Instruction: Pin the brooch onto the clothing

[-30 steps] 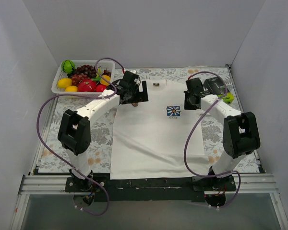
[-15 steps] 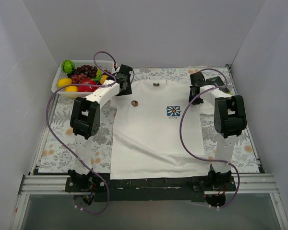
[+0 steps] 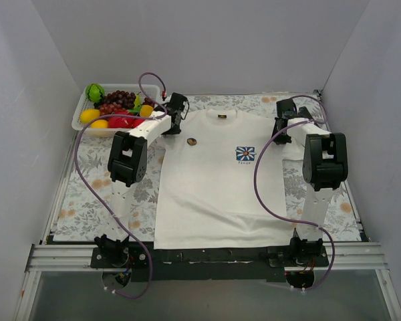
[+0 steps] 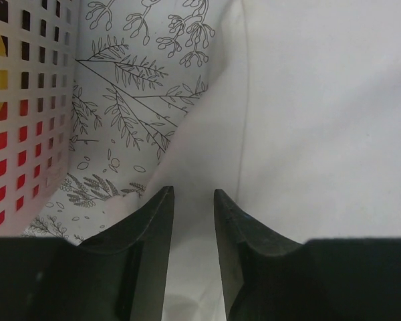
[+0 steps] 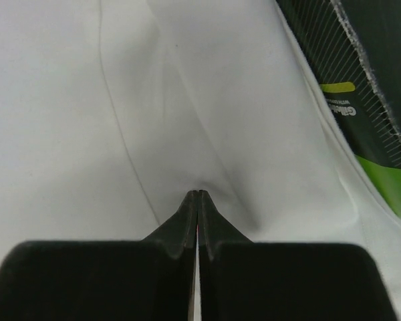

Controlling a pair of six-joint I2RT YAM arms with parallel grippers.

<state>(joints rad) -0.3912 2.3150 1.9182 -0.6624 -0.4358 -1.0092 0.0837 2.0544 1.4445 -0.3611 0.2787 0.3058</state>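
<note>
The clothing, a white T-shirt with a blue square logo, lies flat on the floral cloth. The brooch, a small dark-rimmed disc, sits on its chest left of the logo. My left gripper hovers at the shirt's left sleeve; in the left wrist view its gripper is open by a narrow gap with only white fabric beneath. My right gripper is at the right sleeve. In the right wrist view that gripper is shut, with the shirt's fabric puckered up to its tips.
A white perforated basket of fruit stands at the back left, its wall close beside the left gripper. A dark green package lies just past the right sleeve. Floral tablecloth surrounds the shirt; white walls close in three sides.
Both arms have folded back towards the table's far corners. The left gripper left the brooch on the shirt and its jaws narrowed. The shirt shifted slightly right with the right gripper.
</note>
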